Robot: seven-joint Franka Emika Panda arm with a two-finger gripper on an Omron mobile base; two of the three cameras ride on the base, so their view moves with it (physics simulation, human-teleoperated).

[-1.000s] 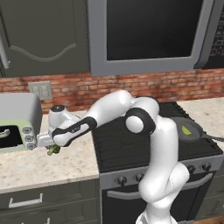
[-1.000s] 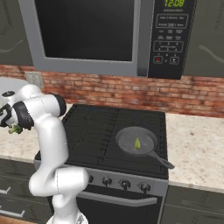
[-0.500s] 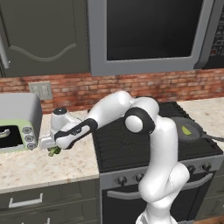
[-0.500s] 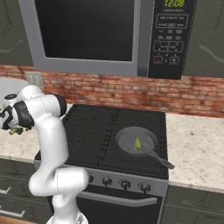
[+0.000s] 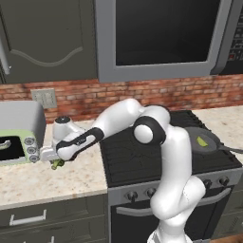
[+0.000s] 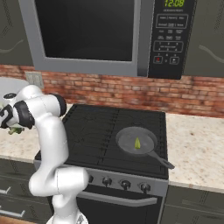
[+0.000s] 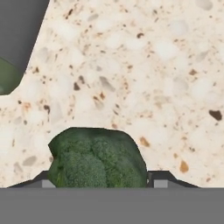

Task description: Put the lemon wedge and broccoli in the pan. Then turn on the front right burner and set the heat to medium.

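The broccoli point(image 7: 98, 162), a dark-green bumpy floret, lies on the speckled counter left of the stove, also visible as the broccoli point(image 5: 57, 163) point(image 6: 15, 130). My gripper point(image 7: 101, 181) reaches down over it, with a dark fingertip pressed against each side of the floret, and shows as the gripper point(image 5: 54, 160) at counter level. The lemon wedge point(image 6: 137, 143) point(image 5: 201, 141) lies inside the pan point(image 6: 127, 138) point(image 5: 190, 135). The pan sits on the front right burner point(image 6: 131, 164) with its handle pointing to the front right.
A toaster oven point(image 5: 19, 137) stands just left of the gripper, and its corner point(image 7: 17, 39) is close by. The stove knobs point(image 6: 106, 181) line the front panel. A microwave point(image 6: 87, 35) hangs above the cooktop. A brick wall point(image 5: 166, 92) backs the counter.
The gripper has sunk a little lower over the broccoli and its fingers have drawn in against the floret. Pan and lemon wedge have stayed put.
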